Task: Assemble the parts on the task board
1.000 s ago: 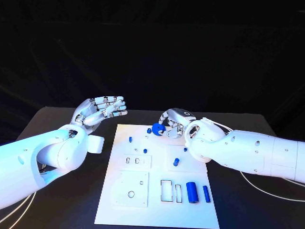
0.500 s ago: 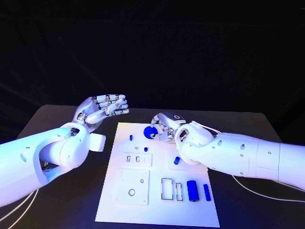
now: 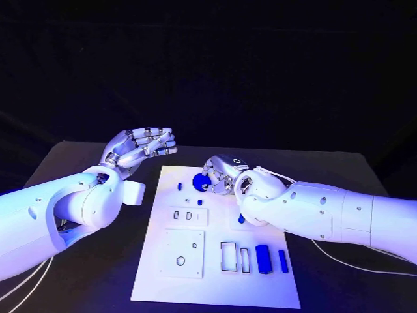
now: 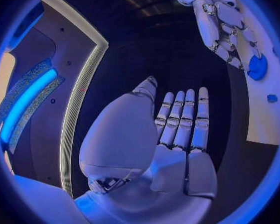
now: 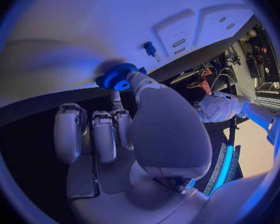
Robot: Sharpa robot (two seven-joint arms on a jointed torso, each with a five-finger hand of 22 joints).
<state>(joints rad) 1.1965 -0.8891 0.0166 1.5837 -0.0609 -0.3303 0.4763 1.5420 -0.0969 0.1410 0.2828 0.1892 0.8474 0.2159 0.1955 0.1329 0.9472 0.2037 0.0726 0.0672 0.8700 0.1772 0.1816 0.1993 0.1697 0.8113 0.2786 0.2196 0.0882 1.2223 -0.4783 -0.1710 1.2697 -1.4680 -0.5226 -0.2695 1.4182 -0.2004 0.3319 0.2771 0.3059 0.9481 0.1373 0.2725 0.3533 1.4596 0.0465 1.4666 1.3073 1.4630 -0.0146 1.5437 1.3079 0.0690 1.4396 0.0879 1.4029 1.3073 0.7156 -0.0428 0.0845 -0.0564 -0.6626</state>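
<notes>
A blue toothed gear (image 3: pixel 201 182) is pinched at the fingertips of the right hand (image 3: pixel 225 173), low over the far end of the task board (image 3: pixel 161 267); whether the gear touches the board cannot be told. In the right wrist view the gear (image 5: pixel 119 76) is seen pressed between the thumb and the fingers of that hand (image 5: pixel 130 129), with a small blue peg (image 5: pixel 150 48) standing on the white surface just beyond it. In the head view a short blue peg (image 3: pixel 180 186) is seen beside the gear on the side toward the left hand, and another small blue peg (image 3: pixel 198 202) is seen a little nearer the robot. A further blue part (image 3: pixel 242 218) is partly hidden under the right forearm. At the near end of the board, well apart from the right hand, a thick blue cylinder (image 3: pixel 264 257) and a thinner blue rod (image 3: pixel 283 261) are laid side by side, next to two narrow rectangular slots (image 3: pixel 235 256). The left hand (image 3: pixel 139 146) is held raised off the board at its far left corner, over the black worktop (image 3: pixel 68 166), with nothing in it; its fingers are shown straight and apart in the left wrist view (image 4: pixel 177 129), where the right hand (image 4: pixel 224 27) and the gear (image 4: pixel 257 67) are also visible.
</notes>
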